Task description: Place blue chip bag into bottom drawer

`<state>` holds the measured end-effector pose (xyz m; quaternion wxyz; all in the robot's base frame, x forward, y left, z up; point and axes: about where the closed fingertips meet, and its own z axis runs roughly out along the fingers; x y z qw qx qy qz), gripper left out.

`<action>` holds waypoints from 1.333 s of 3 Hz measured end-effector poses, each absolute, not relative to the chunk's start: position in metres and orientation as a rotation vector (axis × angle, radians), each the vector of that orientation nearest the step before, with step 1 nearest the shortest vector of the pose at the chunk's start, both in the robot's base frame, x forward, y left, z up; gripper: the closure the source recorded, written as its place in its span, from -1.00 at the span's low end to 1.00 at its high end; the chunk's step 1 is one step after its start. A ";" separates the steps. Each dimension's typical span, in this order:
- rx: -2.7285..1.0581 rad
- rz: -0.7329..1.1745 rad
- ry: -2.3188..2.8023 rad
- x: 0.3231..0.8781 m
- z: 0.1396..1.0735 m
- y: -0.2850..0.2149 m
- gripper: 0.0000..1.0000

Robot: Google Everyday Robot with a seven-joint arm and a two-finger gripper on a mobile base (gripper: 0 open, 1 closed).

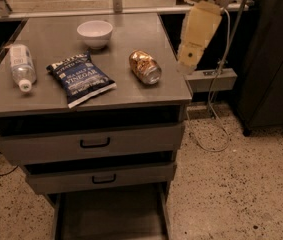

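Observation:
The blue chip bag [81, 78] lies flat on the gray cabinet top [131, 91], left of centre, with its white lettering up. The bottom drawer [111, 216] stands pulled out at the foot of the cabinet, and its flat floor is bare. My gripper [185, 65] is at the lower end of the cream arm [199, 26], which hangs just past the cabinet's right edge. It is right of the gold can and well right of the bag, touching nothing.
A gold can [144, 67] lies on its side right of the bag. A white bowl [95, 33] stands at the back and a plastic bottle [21, 66] lies at the left. Two closed drawers [93, 144] have black handles. A gray box [212, 79], cables and a dark cabinet [276, 59] stand at the right.

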<state>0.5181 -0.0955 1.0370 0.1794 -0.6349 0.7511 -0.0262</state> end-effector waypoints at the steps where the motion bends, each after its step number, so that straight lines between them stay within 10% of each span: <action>1: -1.787 -0.077 2.065 0.526 1.047 -0.080 -1.00; 4: -1.925 -0.059 1.920 0.549 1.027 -0.011 -1.00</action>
